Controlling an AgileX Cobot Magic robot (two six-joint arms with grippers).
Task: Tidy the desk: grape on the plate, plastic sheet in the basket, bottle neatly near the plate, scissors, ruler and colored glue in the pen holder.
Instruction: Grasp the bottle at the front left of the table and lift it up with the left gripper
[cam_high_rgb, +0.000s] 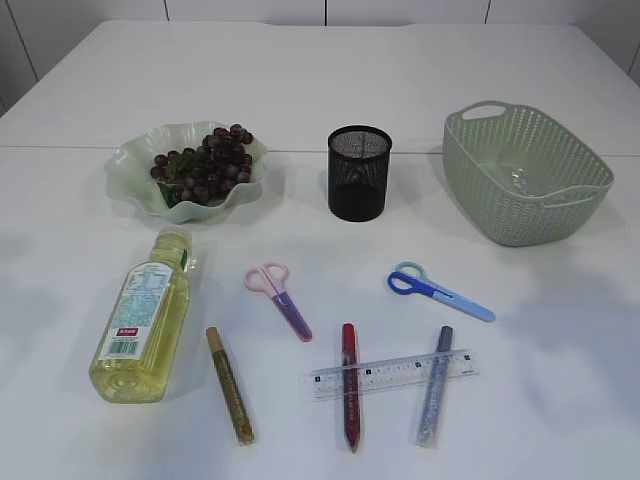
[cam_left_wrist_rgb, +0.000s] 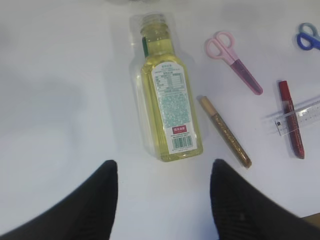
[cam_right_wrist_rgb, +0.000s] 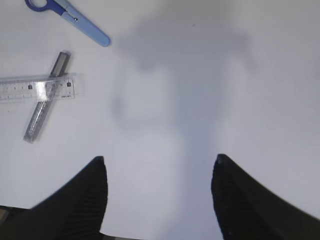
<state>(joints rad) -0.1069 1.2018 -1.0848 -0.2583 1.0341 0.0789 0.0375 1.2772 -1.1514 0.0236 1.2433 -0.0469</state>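
Observation:
Purple grapes (cam_high_rgb: 205, 165) lie on the green plate (cam_high_rgb: 128, 168). A yellow bottle (cam_high_rgb: 140, 320) lies flat in front of the plate. Pink scissors (cam_high_rgb: 280, 295), blue scissors (cam_high_rgb: 440, 290), a clear ruler (cam_high_rgb: 395, 372) and gold (cam_high_rgb: 230, 385), red (cam_high_rgb: 350, 385) and silver (cam_high_rgb: 435, 385) glue pens lie on the table. The black mesh pen holder (cam_high_rgb: 359, 172) looks empty. A faint clear glint shows in the green basket (cam_high_rgb: 500, 215). My left gripper (cam_left_wrist_rgb: 162, 175) is open just short of the bottle's base (cam_left_wrist_rgb: 167, 107). My right gripper (cam_right_wrist_rgb: 160, 170) is open over bare table, right of the ruler (cam_right_wrist_rgb: 20, 89).
Neither arm shows in the exterior view. The ruler lies across the red and silver pens. The blue scissors (cam_right_wrist_rgb: 70, 17) and silver pen (cam_right_wrist_rgb: 47, 97) lie to the upper left in the right wrist view. The gold pen (cam_left_wrist_rgb: 225, 131) lies beside the bottle.

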